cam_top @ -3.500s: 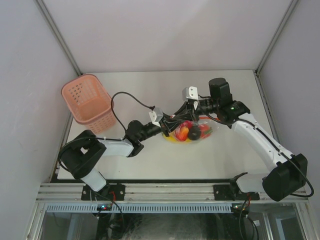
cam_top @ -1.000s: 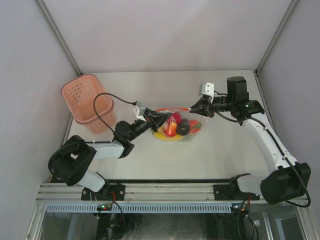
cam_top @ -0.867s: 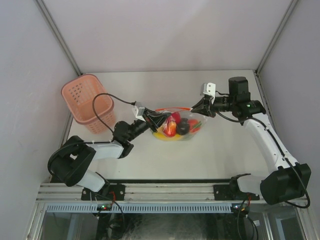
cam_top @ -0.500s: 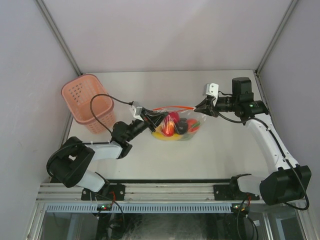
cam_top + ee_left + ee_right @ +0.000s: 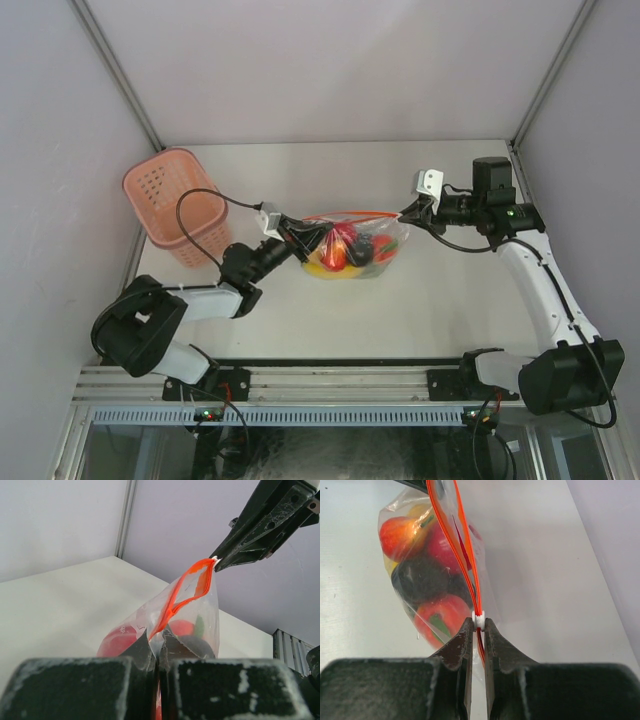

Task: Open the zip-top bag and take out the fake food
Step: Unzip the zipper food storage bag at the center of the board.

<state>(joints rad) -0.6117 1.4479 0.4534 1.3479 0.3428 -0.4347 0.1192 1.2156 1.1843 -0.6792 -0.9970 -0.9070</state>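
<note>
Your left arm lies low along the counter (image 5: 420,320), elbow folded near its base, forearm reaching away and to the right. Your left gripper (image 5: 159,655) is pinched tight on the near corner of the zip-top bag (image 5: 385,245), with clear crinkly film bunched between its fingers. Your right arm stands taller, stretched along the right side and bent inward, wrist about level. Your right gripper (image 5: 479,624) is clamped on the small white slider (image 5: 478,619) at the bag's opposite end.

Between the two, the bag hangs taut, its red-orange zipper strip (image 5: 345,216) uppermost. From the top view that's only a thin red line, but your left wrist camera shows the strip parted into a narrow loop near the right gripper (the right wrist camera shows two tracks running apart too). The fake food (image 5: 427,575) sags in the bag's belly: glossy round red, orange and yellow pieces, a dark one, a green leaf. Far left, a pink perforated basket (image 5: 175,205) stands on the counter.
</note>
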